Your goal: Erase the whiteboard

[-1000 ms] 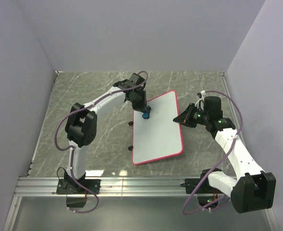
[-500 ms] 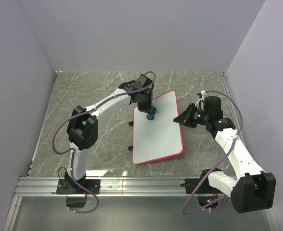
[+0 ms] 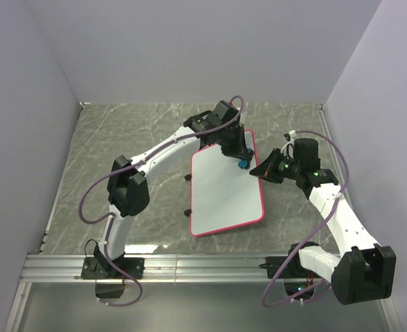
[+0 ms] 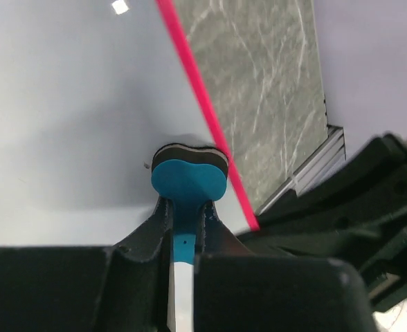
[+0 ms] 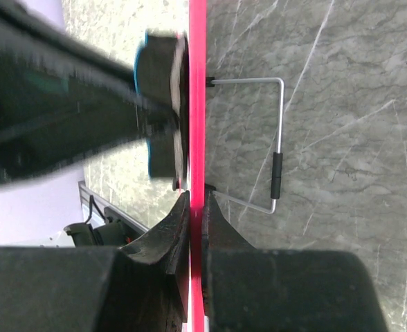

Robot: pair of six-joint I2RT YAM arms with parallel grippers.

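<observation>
The whiteboard (image 3: 225,187), white with a red-pink rim, stands tilted on wire legs at the table's middle; its face shows no marks. My left gripper (image 3: 239,159) is shut on the small blue eraser (image 3: 243,164) and presses it on the board near the far right corner. In the left wrist view the eraser (image 4: 188,178) sits against the red rim (image 4: 196,76). My right gripper (image 3: 262,171) is shut on the board's right rim, seen edge-on in the right wrist view (image 5: 197,104).
A bent wire support leg (image 5: 278,149) sticks out behind the board over the grey marble tabletop (image 3: 120,159). Pale lilac-grey walls close in the table on three sides. A metal rail (image 3: 203,266) runs along the near edge.
My left gripper has swept the eraser from the board's upper left across to its far right corner. My right arm and the board have not moved.
</observation>
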